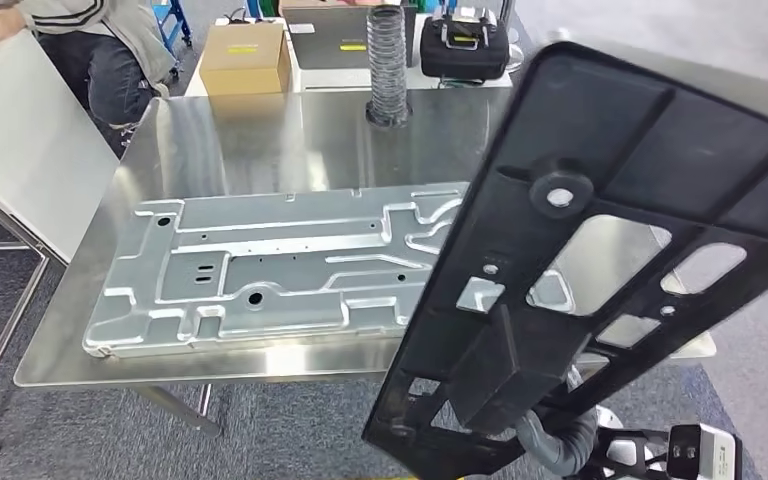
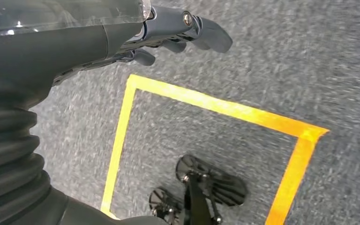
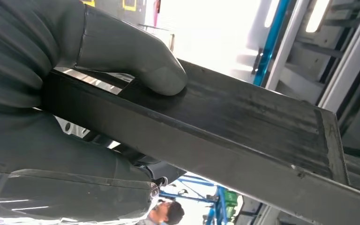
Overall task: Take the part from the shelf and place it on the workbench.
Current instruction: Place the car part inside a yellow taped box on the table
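Black part [image 1: 600, 250] in right hand [image 3: 51, 117] overhangs workbench [image 1: 290, 140] edge.

Part [image 1: 600, 230] above workbench [image 1: 260, 140] R edge; plate [image 1: 270, 270] on workbench.

workbench [image 1: 260, 135]: stainless steel top, shiny, on thin metal legs over grey carpet
stamped metal panel [image 1: 270, 270]: silver, ribbed and punched with holes, flat on the workbench, spanning most of the near half, its near edge close to the bench's front edge
corrugated hose [image 1: 387, 65]: grey, ribbed, upright at the far middle of the workbench
far table: butted against the workbench's back edge; cardboard box [image 1: 246, 57] at left, flat grey case [image 1: 328, 40] with a yellow label in the middle, black case [image 1: 463, 47] with a handle at right
floor [image 2: 243, 61]: grey carpet, marked with a yellow tape outline [image 2: 206, 104]
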Available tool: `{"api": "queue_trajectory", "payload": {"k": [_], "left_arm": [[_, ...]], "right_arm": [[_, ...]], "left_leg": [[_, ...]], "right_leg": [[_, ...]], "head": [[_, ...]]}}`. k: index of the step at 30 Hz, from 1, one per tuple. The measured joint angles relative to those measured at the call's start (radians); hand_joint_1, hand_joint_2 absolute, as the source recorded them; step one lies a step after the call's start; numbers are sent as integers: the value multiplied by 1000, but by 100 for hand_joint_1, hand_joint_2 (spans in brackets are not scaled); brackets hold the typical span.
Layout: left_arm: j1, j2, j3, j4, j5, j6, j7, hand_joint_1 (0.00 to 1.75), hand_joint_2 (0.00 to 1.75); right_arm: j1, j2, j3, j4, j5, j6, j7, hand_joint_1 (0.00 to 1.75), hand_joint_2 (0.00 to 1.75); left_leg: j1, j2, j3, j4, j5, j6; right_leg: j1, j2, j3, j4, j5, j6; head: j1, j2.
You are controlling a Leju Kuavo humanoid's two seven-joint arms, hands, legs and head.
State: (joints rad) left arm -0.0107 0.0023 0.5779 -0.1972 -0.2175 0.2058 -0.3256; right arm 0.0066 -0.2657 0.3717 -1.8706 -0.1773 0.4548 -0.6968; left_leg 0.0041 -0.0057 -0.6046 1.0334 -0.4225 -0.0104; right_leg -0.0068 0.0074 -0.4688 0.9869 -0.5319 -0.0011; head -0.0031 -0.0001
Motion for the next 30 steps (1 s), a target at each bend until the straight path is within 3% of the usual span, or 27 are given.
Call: {"api": "queue_trajectory", "payload": {"k": [3,5,6,8,9,10,11,13,15,17,20,21,23,24,25,26,28,30], "left_arm": [[0,-1,2,0,0,-1,0,0,175],[2,-3,3,0,0,-2,0,0,175],[2,-4,3,0,0,-3,0,0,175],[1,-5,4,0,0,-5,-1,0,175],[1,-6,4,0,0,-6,-1,0,175],[2,-6,5,0,-1,-7,-1,0,175],[3,-6,6,0,-1,-9,-1,0,175],[3,-7,7,0,-2,-14,-1,0,175],[0,-8,9,0,-6,-22,-1,0,175],[-5,-7,10,0,-9,-31,-2,0,175],[-11,-3,12,0,-12,-39,-5,0,175],[-12,-1,13,0,-13,-40,-6,0,175],[-13,2,16,0,-19,-43,-7,0,175],[-13,3,18,0,-21,-45,-7,0,175],[-12,3,19,0,-23,-46,-7,0,175],[-12,4,19,0,-24,-47,-7,0,175],[-11,4,20,0,-25,-48,-6,0,175],[-12,4,22,0,-25,-49,-5,0,175]], "right_arm": [[33,15,-10,-24,32,6,0,175,175],[51,27,-18,-43,51,10,0,175,175],[60,33,-22,-51,60,10,0,175,175],[81,45,-27,-63,79,8,-1,175,175],[90,52,-28,-67,89,3,0,175,175],[97,59,-28,-70,100,-4,0,175,175],[100,67,-27,-75,110,-15,0,175,175],[96,80,-26,-82,134,-50,0,175,175],[76,88,-24,-86,156,-113,0,175,175],[41,90,-24,-86,171,-192,0,175,175],[-31,75,-44,-81,175,-303,0,175,175],[-62,65,-58,-72,168,-332,0,175,175],[-126,40,-100,-44,163,-375,6,175,175],[-153,28,-124,-28,174,-393,13,175,175],[-177,13,-151,-14,194,-410,21,175,175],[-198,-1,-177,-2,219,-426,29,175,175],[-237,-26,-219,18,274,-451,49,175,175],[-281,-44,-241,38,343,-476,73,175,175]], "left_leg": [[-1,-1,9,-18,-14,16],[3,-1,21,-29,-19,27],[4,0,27,-32,-23,32],[3,0,39,-34,-34,37],[3,-1,46,-34,-40,37],[3,-1,55,-34,-47,37],[2,-2,66,-34,-55,35],[0,-2,89,-34,-71,31],[-3,-3,100,-34,-83,22],[-4,-1,101,-36,-89,12],[-3,2,95,-9,-112,-1],[-3,2,74,37,-136,-6],[1,1,-2,174,-192,-12],[2,1,-39,231,-206,-14],[4,2,-63,256,-201,-16],[6,2,-67,242,-174,-16],[11,3,-27,119,-85,-16],[10,2,12,14,-35,-10]], "right_leg": [[0,-1,5,-4,-12,17],[-2,-2,-11,36,-34,27],[-4,-2,-40,92,-57,31],[-6,-2,-131,239,-104,38],[-6,-2,-172,291,-109,39],[-6,-2,-195,306,-91,39],[-6,-3,-199,280,-53,37],[-3,-2,-164,149,47,26],[3,-3,-130,49,96,13],[7,-3,-126,28,93,5],[-2,-1,-114,8,96,-7],[-5,-1,-108,2,97,-10],[-5,-2,-104,0,94,-13],[-5,-3,-103,1,91,-12],[-5,-3,-101,3,88,-11],[-6,-3,-98,5,84,-9],[-7,-3,-90,11,73,-3],[-4,-1,-89,20,64,7]], "head": [[1,0],[2,0],[3,0],[4,0],[4,0],[4,0],[4,0],[4,0],[3,0],[1,0],[-1,0],[-2,0],[-3,0],[-3,0],[-3,0],[-4,0],[-4,0],[-4,0]]}}
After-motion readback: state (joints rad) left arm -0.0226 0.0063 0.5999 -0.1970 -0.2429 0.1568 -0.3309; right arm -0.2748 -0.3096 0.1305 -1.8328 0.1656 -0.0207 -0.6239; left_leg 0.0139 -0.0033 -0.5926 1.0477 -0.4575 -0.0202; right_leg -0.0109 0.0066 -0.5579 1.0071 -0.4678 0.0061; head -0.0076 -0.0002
